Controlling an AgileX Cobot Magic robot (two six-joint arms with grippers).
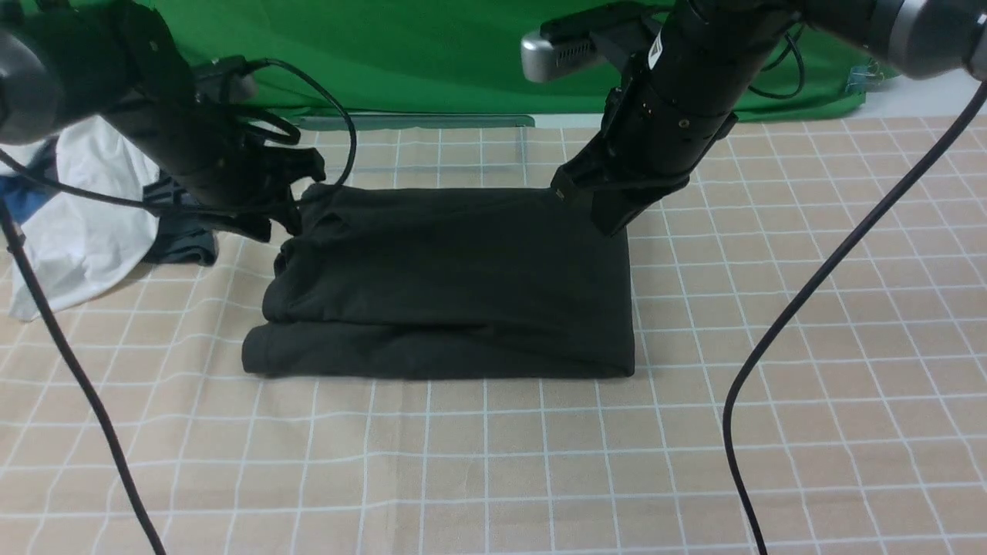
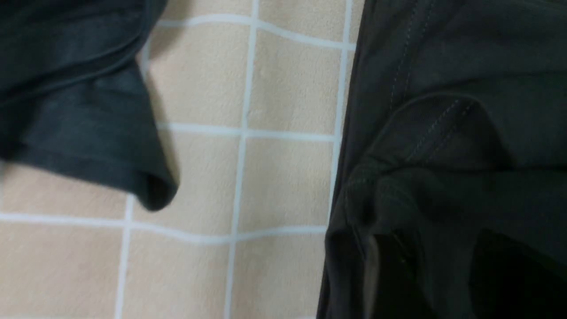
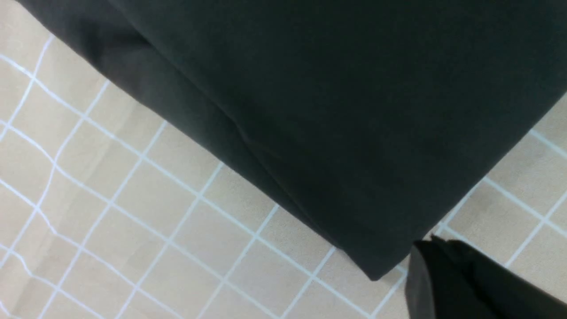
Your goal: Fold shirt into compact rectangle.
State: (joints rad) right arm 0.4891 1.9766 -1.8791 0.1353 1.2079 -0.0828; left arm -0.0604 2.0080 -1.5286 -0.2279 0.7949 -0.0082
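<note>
While the shirt lies folded mid-tabletop with its long axis left-right, the right end effector sits closed and empty at its far right corner, and the left end effector, opening unclear, is nearer the bunched far left corner.

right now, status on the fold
Left gripper at the shirt's far-left corner, jaws unclear; right gripper shut at far-right corner. Shirt folded rectangular, left edge bunched. Off left, clothes pile, apart.
</note>
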